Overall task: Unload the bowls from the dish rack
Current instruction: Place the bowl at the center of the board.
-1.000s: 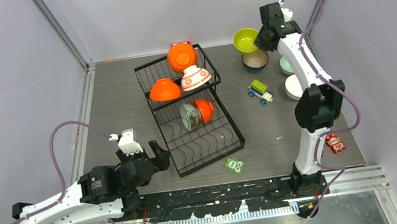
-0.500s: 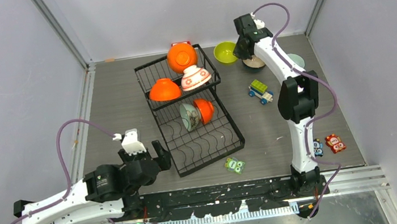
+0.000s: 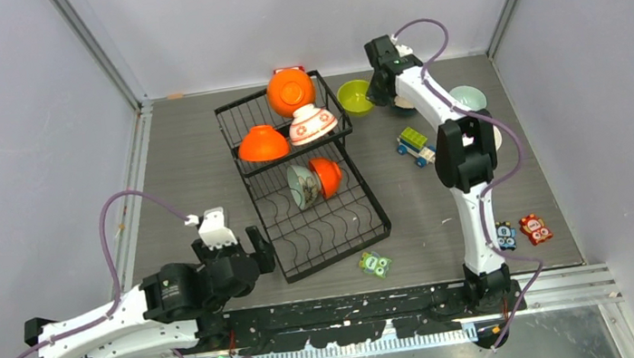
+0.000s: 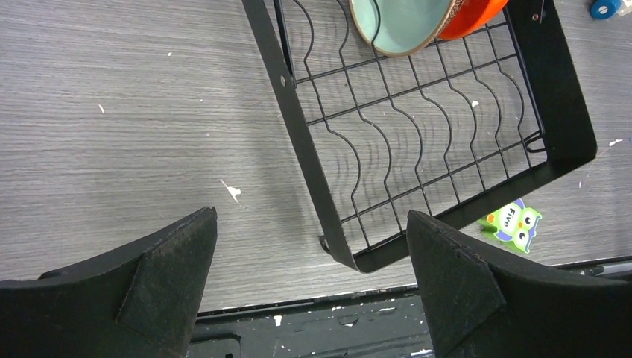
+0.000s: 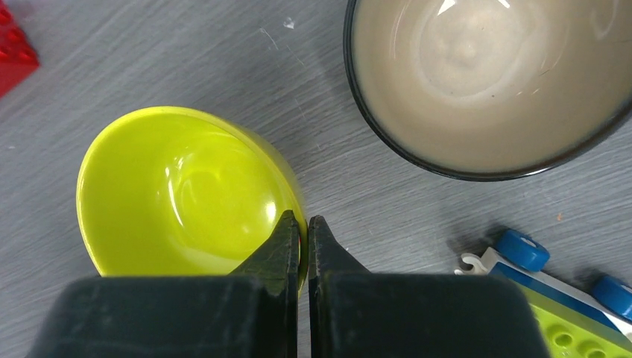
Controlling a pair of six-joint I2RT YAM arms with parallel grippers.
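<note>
Grey tabletop [image 5: 149,60]; right fingers [image 5: 277,257] apparently clamp glossy lime bowl [image 5: 179,194]; left fingers [image 4: 149,276] apart.

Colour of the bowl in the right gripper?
Lime green bowl; right wrist view shows it best.

A black dish rack [image 3: 337,222] sits on the grey table [image 3: 185,177] with orange bowls [image 3: 262,143], a flowery bowl [image 3: 312,123] and a pale bowl [image 3: 300,187] in it. The right gripper [image 3: 379,92] reaches far out and touches the edge of a green bowl [image 3: 356,96] just beside the rack. The left gripper [image 3: 253,246] hangs low near the rack's near corner.
</note>
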